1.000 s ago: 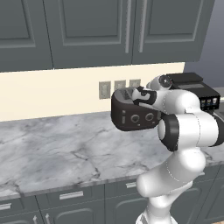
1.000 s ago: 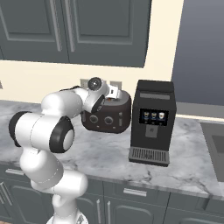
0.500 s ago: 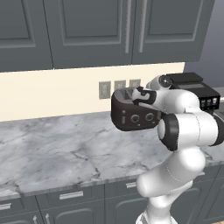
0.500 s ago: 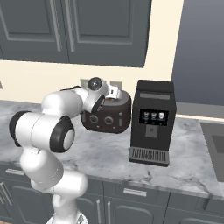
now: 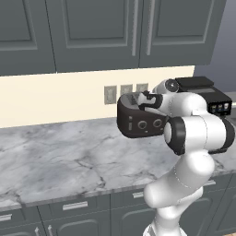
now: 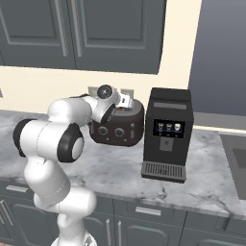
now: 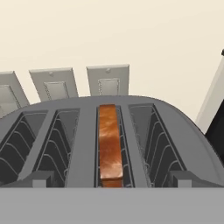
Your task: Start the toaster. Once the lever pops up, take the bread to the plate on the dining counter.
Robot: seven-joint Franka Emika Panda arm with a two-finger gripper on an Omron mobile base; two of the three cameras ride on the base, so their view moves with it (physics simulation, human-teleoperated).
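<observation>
Standing in the toaster's (image 7: 87,144) third slot, bread (image 7: 109,146); jaws' state unclear.

Toaster (image 5: 140,120): matt black shell, grey wire slot guards. Bread (image 7: 109,146): browned, rough crust. Counter (image 5: 60,161): polished grey-veined marble.

The toaster (image 5: 138,120) is showing black with two dark round knobs, its slots lined grey. The bread (image 7: 109,148) is glowing orange-brown with a darker crust. The worktop (image 5: 60,159) is wearing white marble with grey veins, above grey drawer fronts (image 5: 73,206). The coffee machine (image 6: 166,134) is standing black, its small buttons lit.
</observation>
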